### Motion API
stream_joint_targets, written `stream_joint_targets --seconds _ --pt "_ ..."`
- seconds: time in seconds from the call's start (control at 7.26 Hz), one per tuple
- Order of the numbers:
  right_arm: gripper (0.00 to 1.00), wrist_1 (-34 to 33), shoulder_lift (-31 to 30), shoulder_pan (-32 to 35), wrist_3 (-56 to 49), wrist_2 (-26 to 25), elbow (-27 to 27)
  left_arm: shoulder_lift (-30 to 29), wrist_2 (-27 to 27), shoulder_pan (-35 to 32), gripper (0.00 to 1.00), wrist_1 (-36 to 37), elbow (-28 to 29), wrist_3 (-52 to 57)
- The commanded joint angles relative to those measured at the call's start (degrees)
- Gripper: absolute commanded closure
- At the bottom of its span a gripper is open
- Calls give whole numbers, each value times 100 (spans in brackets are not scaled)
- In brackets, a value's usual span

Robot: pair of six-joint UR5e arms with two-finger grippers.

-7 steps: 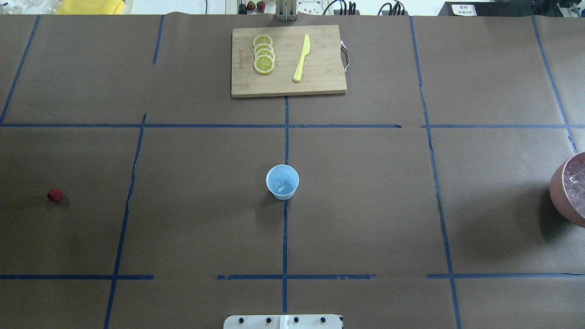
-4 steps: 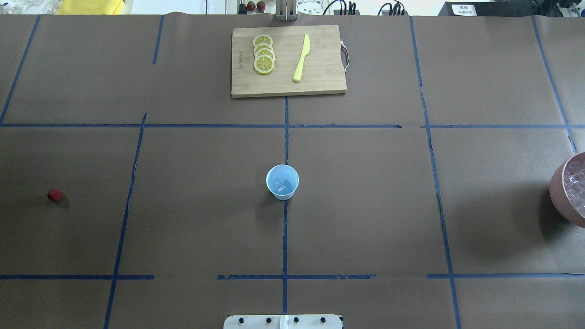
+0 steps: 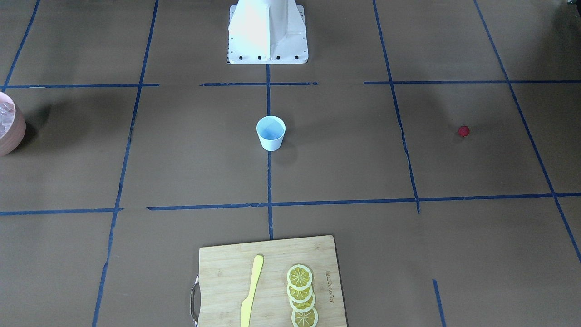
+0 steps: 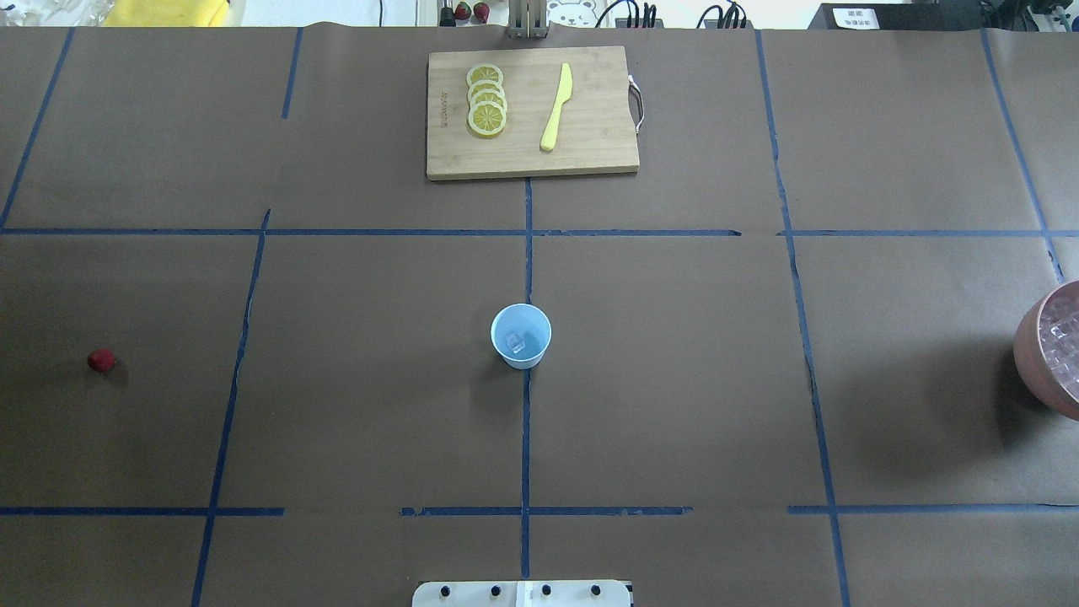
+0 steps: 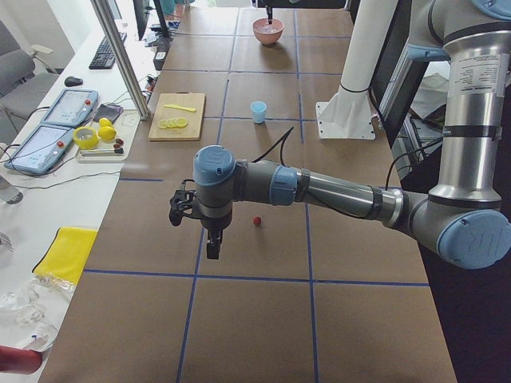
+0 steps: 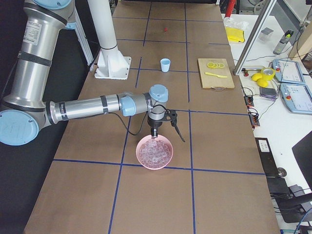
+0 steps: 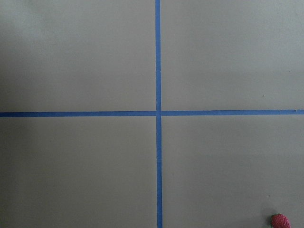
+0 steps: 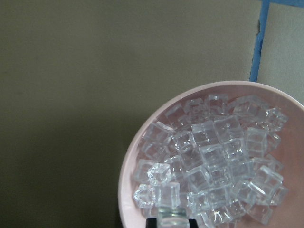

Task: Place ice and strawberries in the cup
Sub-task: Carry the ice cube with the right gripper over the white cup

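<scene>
Strawberry (image 4: 101, 361) lay on the tabletop (image 4: 674, 379) at far left, near the hovering left jaws, whose opening could not be told. At the centre the cup (image 4: 521, 335) stood upright holding one ice cube (image 4: 514, 341). At far right the right jaws hung over a pink bowl (image 4: 1030, 354) of ice (image 8: 213, 156), nearly closed on an ice cube.

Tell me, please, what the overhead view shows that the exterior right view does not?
Only the overhead view shows the ice cube inside the cup; no arm appears there. Only the exterior right view shows the right arm, the right gripper over the bowl, and that bowl whole, heaped with ice; overhead, the frame edge cuts it off. Both show the cup, the strawberry, and the board with lemon slices and knife.
</scene>
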Motion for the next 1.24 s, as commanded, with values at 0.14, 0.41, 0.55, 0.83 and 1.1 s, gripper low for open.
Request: stream_joint_targets --seconds 0.14,0.41,0.55,0.83,1.1 --pt "100 -1373 1433 -96 262 65 552 45 -9 9 0 -9 0 9" --pt "100 -1465 2436 -1181 1670 -13 500 45 0 9 0 -18 0 9" --pt "100 -1465 3067 -1771 2418 -153 386 45 -9 18 0 -18 9 0" --pt "100 -1439 4524 -3062 4315 -1064 -322 45 -9 53 0 -27 18 9" --pt "100 -1412 5434 -3681 4999 -1463 -1026 45 0 62 0 -35 26 9"
